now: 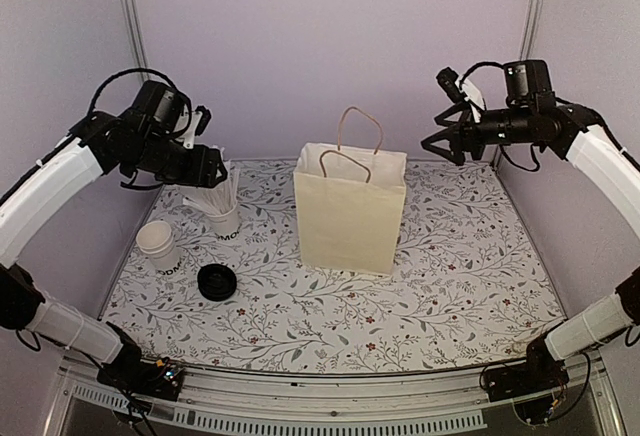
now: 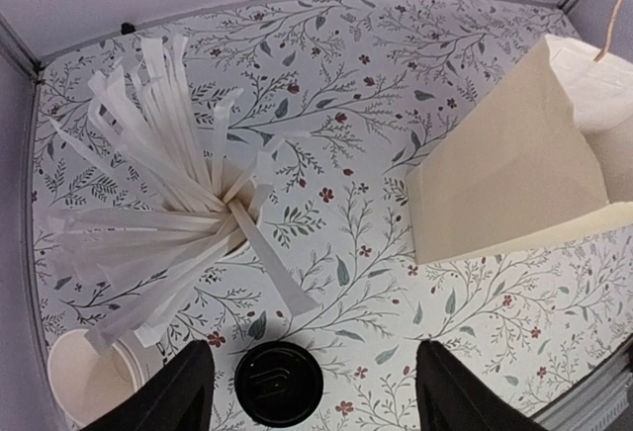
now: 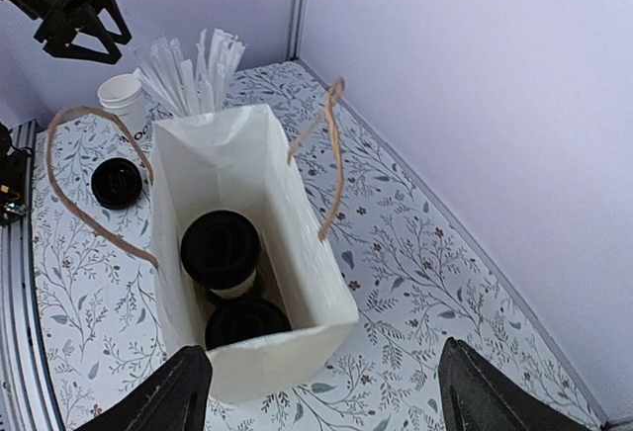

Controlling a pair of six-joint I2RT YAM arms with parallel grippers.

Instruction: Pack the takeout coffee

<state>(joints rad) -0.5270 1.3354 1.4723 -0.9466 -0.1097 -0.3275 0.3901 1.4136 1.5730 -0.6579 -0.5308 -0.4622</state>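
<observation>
Okay, black-lidded white paper coffee cups (image 3: pixel 220 248) inside cream paper bag (image 3: pixel 267 357); your left end effector (image 1: pixel 220 167), right end effector (image 1: pixel 432 132) wide, empty; placing looks done, back off above bag.

Coffee (image 3: pixel 221 248): cup wall and lettering hidden beneath its own lid.
Second coffee (image 3: pixel 245 320): partly behind bag (image 3: pixel 277 352) wall.
Lidless cups: clipped at bottom edge, left wrist view.

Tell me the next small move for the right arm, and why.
Probably pull the right gripper back, well clear of the paper bag. Its jaws stand open and empty, and two black-lidded cups already sit inside the bag. Outside it I see only a loose black lid, lidless cups and a cup of sticks.
</observation>
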